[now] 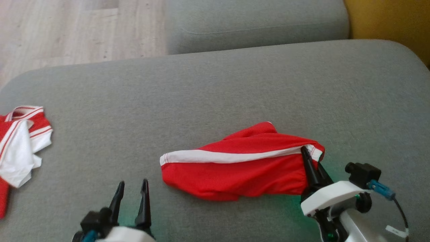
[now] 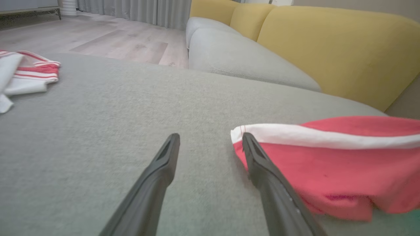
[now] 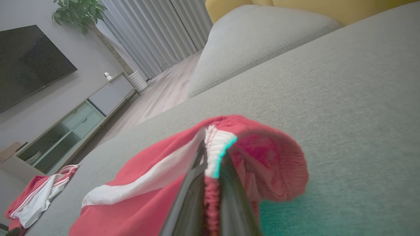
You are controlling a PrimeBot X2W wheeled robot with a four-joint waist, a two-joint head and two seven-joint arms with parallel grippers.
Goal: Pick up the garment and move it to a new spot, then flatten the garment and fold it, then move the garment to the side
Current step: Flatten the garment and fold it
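The garment [image 1: 242, 164] is a pair of red shorts with a white side stripe, lying crumpled on the grey sofa seat [image 1: 215, 87]. My right gripper [image 1: 310, 161] is shut on the garment's elastic waistband at its right end; in the right wrist view the waistband [image 3: 215, 147] is pinched between the two fingers. The left gripper [image 1: 132, 188] stands open just left of the garment's hem, its jaws apart and holding nothing. In the left wrist view its right finger [image 2: 262, 170] sits right at the hem corner of the garment [image 2: 328, 164].
A second red and white piece of clothing [image 1: 20, 141] lies at the seat's left edge. Another grey cushion [image 1: 255, 23] sits behind, beside a yellow sofa back [image 1: 389, 20]. Wooden floor [image 1: 67, 30] lies beyond at the upper left.
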